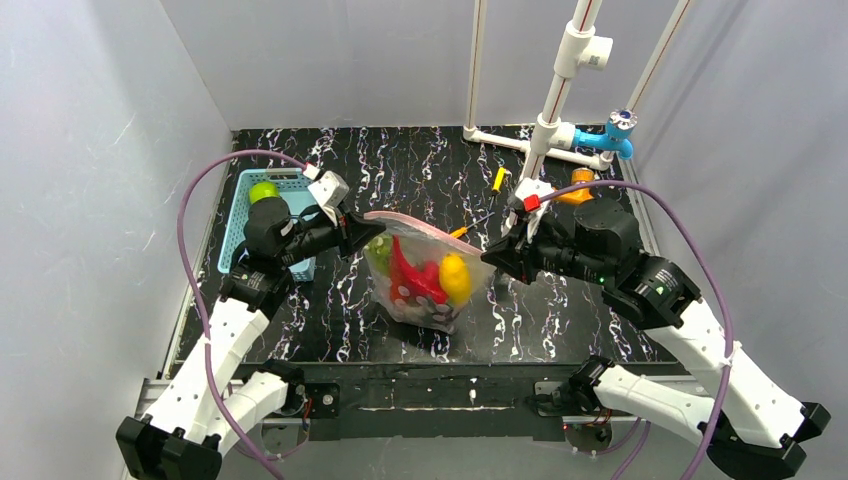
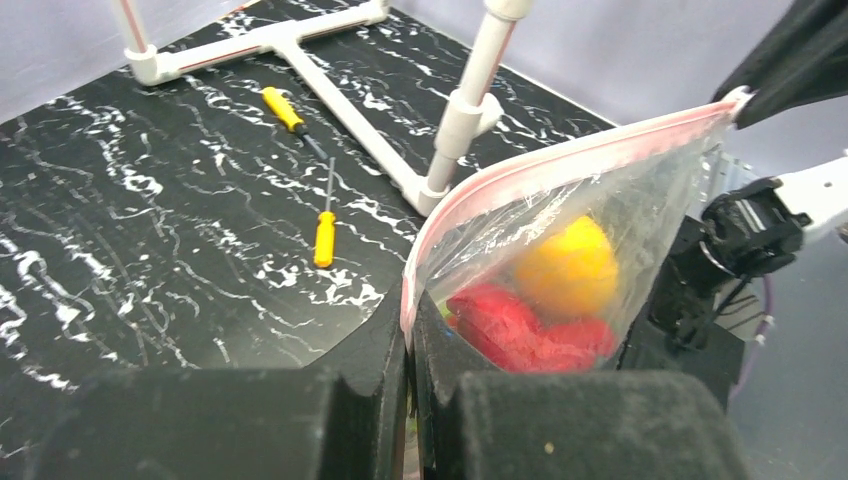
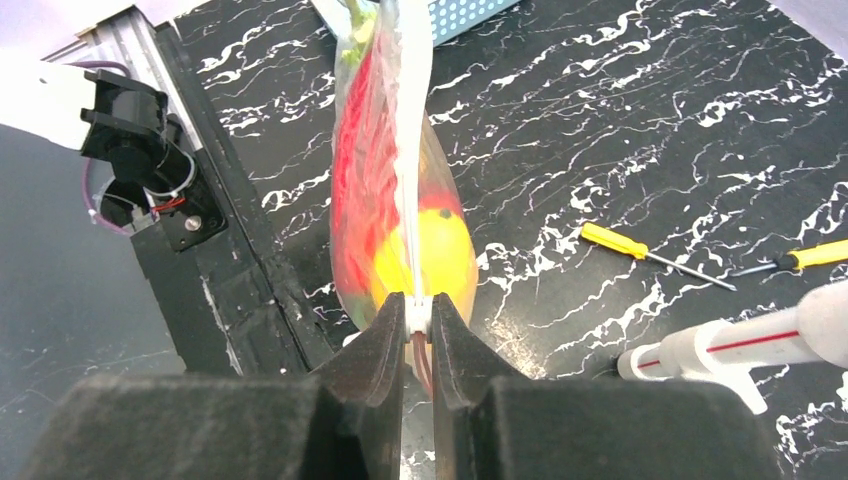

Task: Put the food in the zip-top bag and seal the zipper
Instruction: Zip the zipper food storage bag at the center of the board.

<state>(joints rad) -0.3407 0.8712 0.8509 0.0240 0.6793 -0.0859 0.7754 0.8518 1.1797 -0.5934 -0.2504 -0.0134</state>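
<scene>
The clear zip-top bag [image 1: 425, 285] hangs between my two grippers above the table, its pink zipper [image 1: 405, 219] stretched along the top. Inside show a yellow oval fruit [image 1: 455, 277], red pieces [image 1: 412, 278] and a bit of green [image 1: 379, 247]. My left gripper [image 1: 362, 232] is shut on the bag's left top corner; in the left wrist view its fingers [image 2: 408, 345] pinch the zipper [image 2: 560, 165]. My right gripper [image 1: 495, 252] is shut on the right end; the right wrist view shows its tips [image 3: 417, 312] clamped on the bag's top edge. A round green fruit [image 1: 263, 191] lies in the basket.
A light blue slotted basket [image 1: 240, 228] stands at the left. A white PVC pipe frame [image 1: 545, 130] with a blue fitting [image 1: 615, 135] stands at the back right. Yellow-handled screwdrivers [image 1: 499, 179] [image 2: 325, 237] and an orange tool [image 1: 580, 188] lie near it.
</scene>
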